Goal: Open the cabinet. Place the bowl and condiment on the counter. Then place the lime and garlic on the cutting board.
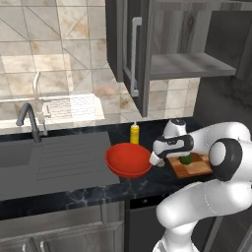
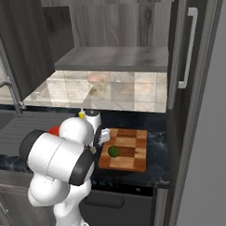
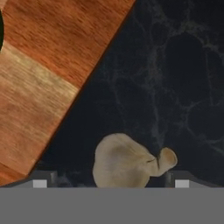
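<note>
The dark cabinet (image 1: 177, 29) hangs open, its door (image 1: 134, 54) swung left and its shelf (image 1: 189, 65) bare. On the black counter (image 1: 98, 194) stand the red bowl (image 1: 129, 160) and, behind it, the yellow condiment (image 1: 134, 134). Right of the bowl lies the checkered cutting board (image 1: 193, 167) with the lime (image 1: 186, 159) on it. My gripper (image 1: 159, 160) reaches down between bowl and board. In the hand view the gripper (image 3: 110, 181) is open, with the pale garlic (image 3: 127, 162) on the counter (image 3: 175, 78) between its tips, just off the cutting board (image 3: 48, 74).
A grey sink and drainboard (image 1: 54, 157) with a dark faucet (image 1: 28, 120) take up the counter's left part. A tall dark panel with a bar handle (image 2: 186, 46) stands close on the right. Bare counter (image 2: 156, 152) lies right of the board.
</note>
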